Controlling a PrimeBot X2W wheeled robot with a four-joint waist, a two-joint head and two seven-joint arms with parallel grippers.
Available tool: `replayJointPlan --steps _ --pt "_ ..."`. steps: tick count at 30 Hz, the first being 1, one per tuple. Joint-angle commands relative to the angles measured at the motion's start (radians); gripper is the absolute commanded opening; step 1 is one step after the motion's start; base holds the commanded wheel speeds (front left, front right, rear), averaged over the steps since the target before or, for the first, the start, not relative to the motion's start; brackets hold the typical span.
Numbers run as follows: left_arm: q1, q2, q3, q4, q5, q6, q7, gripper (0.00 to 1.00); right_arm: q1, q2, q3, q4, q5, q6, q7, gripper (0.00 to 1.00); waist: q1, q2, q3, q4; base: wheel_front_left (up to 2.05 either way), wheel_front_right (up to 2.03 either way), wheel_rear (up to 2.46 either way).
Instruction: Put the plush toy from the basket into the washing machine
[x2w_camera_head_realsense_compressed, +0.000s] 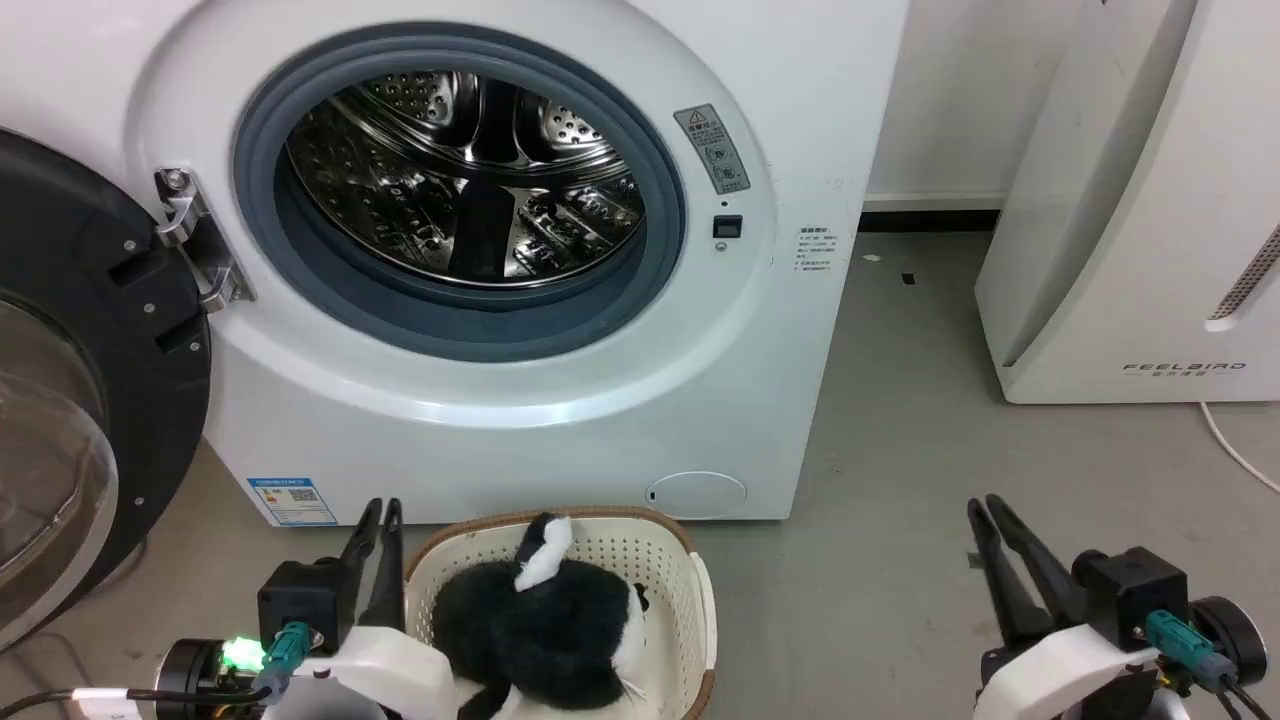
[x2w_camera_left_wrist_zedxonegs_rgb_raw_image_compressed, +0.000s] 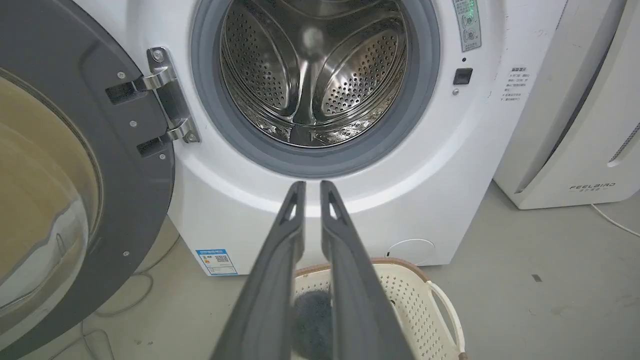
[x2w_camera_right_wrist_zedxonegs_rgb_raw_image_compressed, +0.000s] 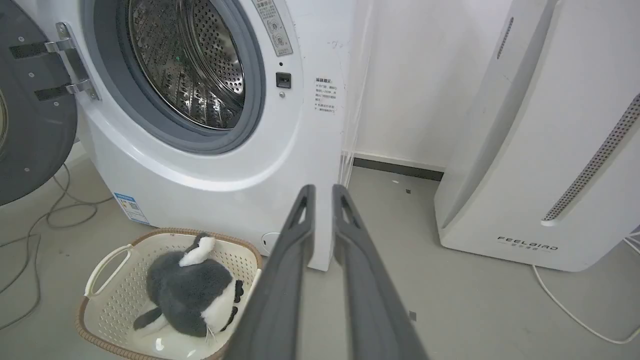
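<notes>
The plush toy (x2w_camera_head_realsense_compressed: 540, 620), black and white, lies in the cream basket (x2w_camera_head_realsense_compressed: 655, 575) on the floor right before the washing machine (x2w_camera_head_realsense_compressed: 600, 400). The machine's door (x2w_camera_head_realsense_compressed: 80, 400) hangs open to the left, baring the steel drum (x2w_camera_head_realsense_compressed: 460, 180). My left gripper (x2w_camera_head_realsense_compressed: 382, 510) stands just left of the basket, shut and holding nothing. In the left wrist view it (x2w_camera_left_wrist_zedxonegs_rgb_raw_image_compressed: 312, 186) points at the porthole, with the toy (x2w_camera_left_wrist_zedxonegs_rgb_raw_image_compressed: 310, 315) glimpsed between its fingers. My right gripper (x2w_camera_head_realsense_compressed: 985, 505) is far to the right over bare floor, shut and holding nothing. The right wrist view shows the toy (x2w_camera_right_wrist_zedxonegs_rgb_raw_image_compressed: 190, 292) in the basket (x2w_camera_right_wrist_zedxonegs_rgb_raw_image_compressed: 115, 280), left of that gripper (x2w_camera_right_wrist_zedxonegs_rgb_raw_image_compressed: 323, 189).
A white FEELBIRD appliance (x2w_camera_head_realsense_compressed: 1130, 200) stands at the right against the wall, with a white cable (x2w_camera_head_realsense_compressed: 1235, 450) trailing on the floor beside it. Loose cables (x2w_camera_right_wrist_zedxonegs_rgb_raw_image_compressed: 50, 210) lie on the floor under the open door. Grey floor (x2w_camera_head_realsense_compressed: 900, 450) runs between the two machines.
</notes>
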Motion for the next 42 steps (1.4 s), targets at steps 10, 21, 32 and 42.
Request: replayJointPlan --steps 10,21,32,42 --pt "0.0 0.0 -0.008 0.005 -0.012 0.003 -0.013 1.0 0.003 0.0 -0.003 0.001 0.009 0.0 -0.013 1.0 0.0 0.0 0.002 -0.001 0.0 0.0 0.0" --pt "-0.004 0.0 -0.023 0.019 -0.037 0.006 -0.036 1.0 0.001 0.0 -0.023 -0.003 0.015 0.0 -0.036 1.0 0.0 0.0 0.015 -0.005 0.0 0.0 0.0" --pt "-0.031 0.0 -0.041 0.061 -0.056 -0.001 -0.059 1.0 -0.015 0.0 -0.037 -0.025 0.029 0.0 -0.059 1.0 0.0 0.0 0.065 -0.015 0.0 0.0 0.0" --pt "-0.087 0.006 -0.055 0.151 -0.065 -0.02 -0.08 1.0 -0.037 0.0 -0.041 -0.046 0.034 0.0 -0.079 1.0 0.0 0.0 0.137 -0.033 0.0 0.0 0.0"
